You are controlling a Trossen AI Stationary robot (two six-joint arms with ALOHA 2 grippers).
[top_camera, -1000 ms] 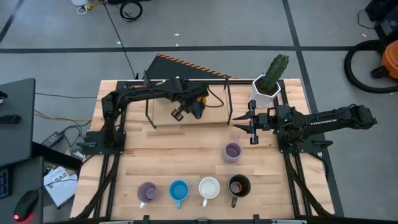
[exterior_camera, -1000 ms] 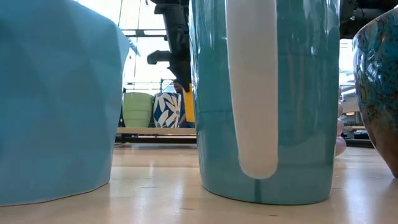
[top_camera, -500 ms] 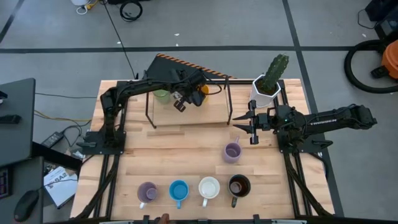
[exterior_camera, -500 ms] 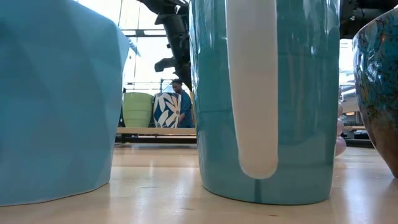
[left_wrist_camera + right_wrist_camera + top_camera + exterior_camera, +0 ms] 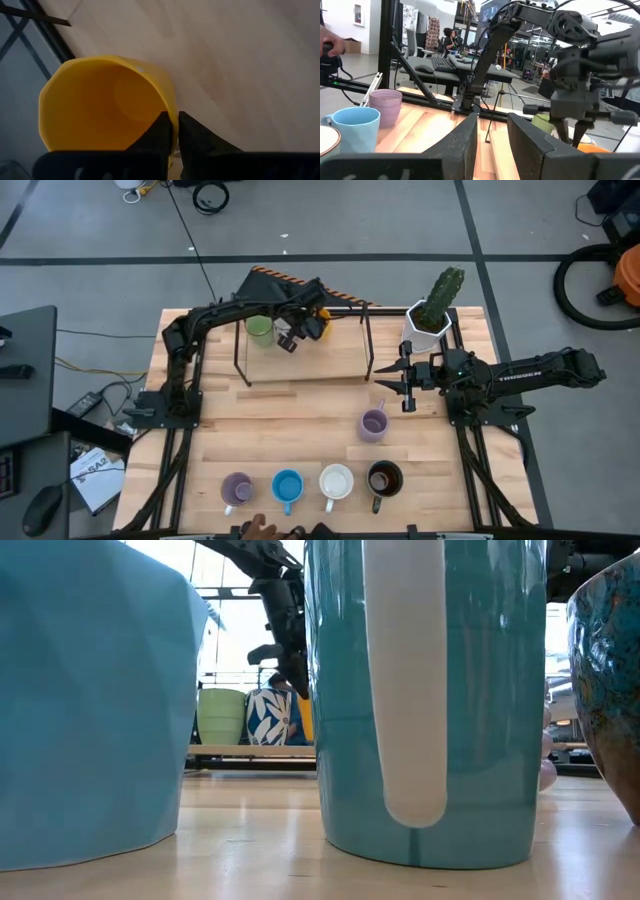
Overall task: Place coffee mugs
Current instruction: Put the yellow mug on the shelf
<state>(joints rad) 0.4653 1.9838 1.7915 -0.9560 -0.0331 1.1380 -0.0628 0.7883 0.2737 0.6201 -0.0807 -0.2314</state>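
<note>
My left gripper (image 5: 308,326) reaches to the table's far side and is shut on the orange mug (image 5: 323,319), which fills the left wrist view (image 5: 100,105). A green mug (image 5: 259,329) stands beside it on the black rack; the low view shows it (image 5: 222,716) next to a white-and-blue patterned mug (image 5: 266,717) on a low shelf. My right gripper (image 5: 404,386) waits open at the right, above a lilac mug (image 5: 373,423). Lilac (image 5: 236,488), blue (image 5: 287,485), white (image 5: 336,481) and dark (image 5: 384,477) mugs stand in a row near the near edge. My left gripper pinches the orange mug's rim wall (image 5: 172,117), one finger (image 5: 159,131) inside the mug and the other outside. The mug's opening tilts toward the wrist camera. Whether its base rests on the shelf, I cannot tell.
A black metal rack (image 5: 368,345) spans the far middle of the table. The white pot with cactus (image 5: 430,315) stands at the far right. A person's hand (image 5: 262,528) shows at the near edge. Bare wood lies between the rack and the mug row.
My left gripper has carried the orange mug toward the table's far edge, uncovering the green mug on the rack. A person's hand has come in at the near edge. My right arm has kept still.
</note>
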